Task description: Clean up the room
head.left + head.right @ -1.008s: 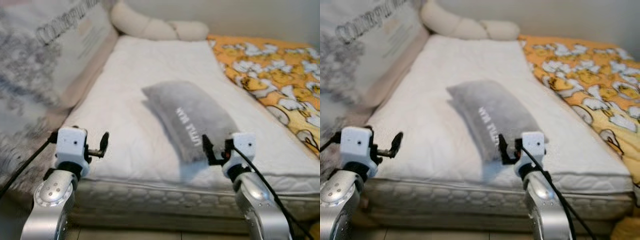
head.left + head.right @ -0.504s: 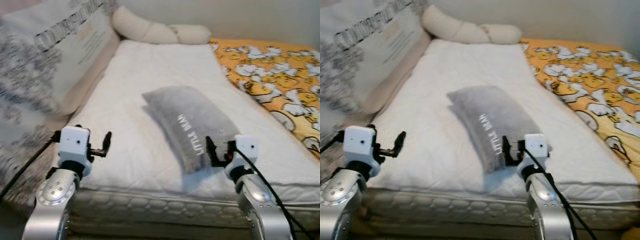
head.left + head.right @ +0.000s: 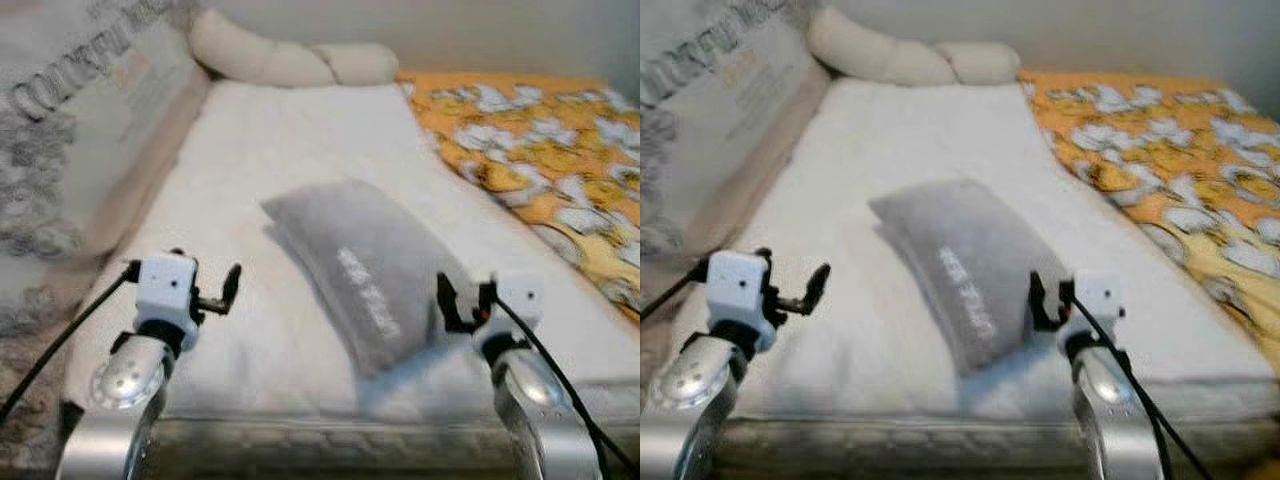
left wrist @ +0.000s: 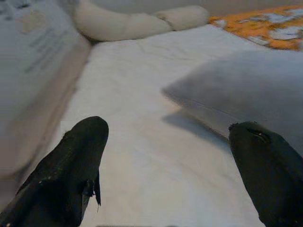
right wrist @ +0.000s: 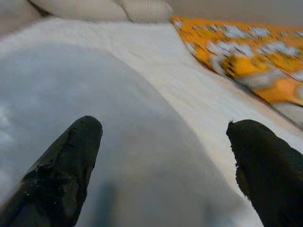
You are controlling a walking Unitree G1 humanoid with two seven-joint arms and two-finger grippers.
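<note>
Head views: the gray pillow [image 3: 365, 265] lies askew near the middle of the white mattress [image 3: 300, 150], its long axis running from far left to near right, so it most likely is the item to be tidied. A cream bolster [image 3: 270, 60] sits at the far end and an orange duck-print blanket [image 3: 540, 150] covers the right side. The left gripper [image 3: 228, 290] hovers over bare mattress left of the pillow; the right gripper [image 3: 445, 305] is at the pillow's near right corner, a placement that suits a two-sided lift. Left wrist view: both fingers [image 4: 66, 175] are spread wide with nothing between them, and the pillow's edge lies ahead. Right wrist view: the fingers [image 5: 61, 175] are likewise spread and empty, the pillow surface directly beneath them.
</note>
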